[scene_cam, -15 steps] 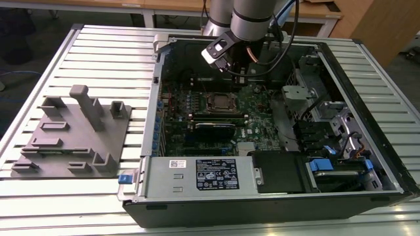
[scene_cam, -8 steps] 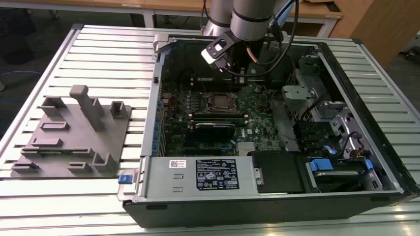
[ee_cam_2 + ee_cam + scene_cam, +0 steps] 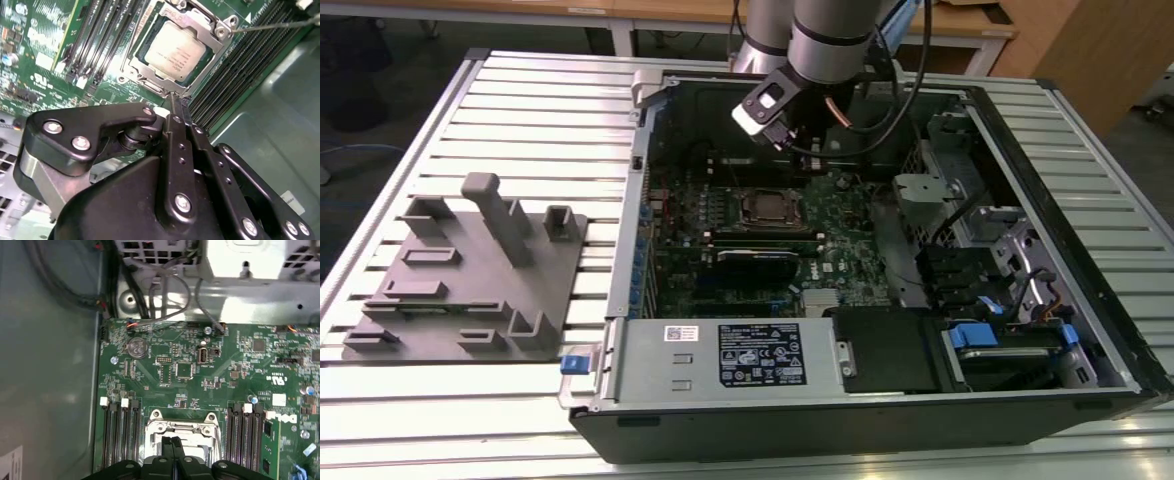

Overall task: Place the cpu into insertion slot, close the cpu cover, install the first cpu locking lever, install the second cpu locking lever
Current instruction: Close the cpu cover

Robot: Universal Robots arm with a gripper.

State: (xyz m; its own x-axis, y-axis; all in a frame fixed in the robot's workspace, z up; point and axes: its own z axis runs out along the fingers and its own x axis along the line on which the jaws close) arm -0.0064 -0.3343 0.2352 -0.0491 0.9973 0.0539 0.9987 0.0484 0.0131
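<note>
Jaws together, near the cpu [image 3: 175,51]

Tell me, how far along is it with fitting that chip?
Done, it seems: the cpu is seated, with the cpu cover lying flat around it. In hand: the hand, shut and holding nothing, points at the cover's edge. Left: one thin locking lever angles away from the cover, apparently unlatched; the other I cannot make out.

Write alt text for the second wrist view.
The cpu sits in the insertion slot on the green board, framed by the silvery cpu cover. The black gripper, shut, points at the slot's edge; dark memory slots flank it.
</note>
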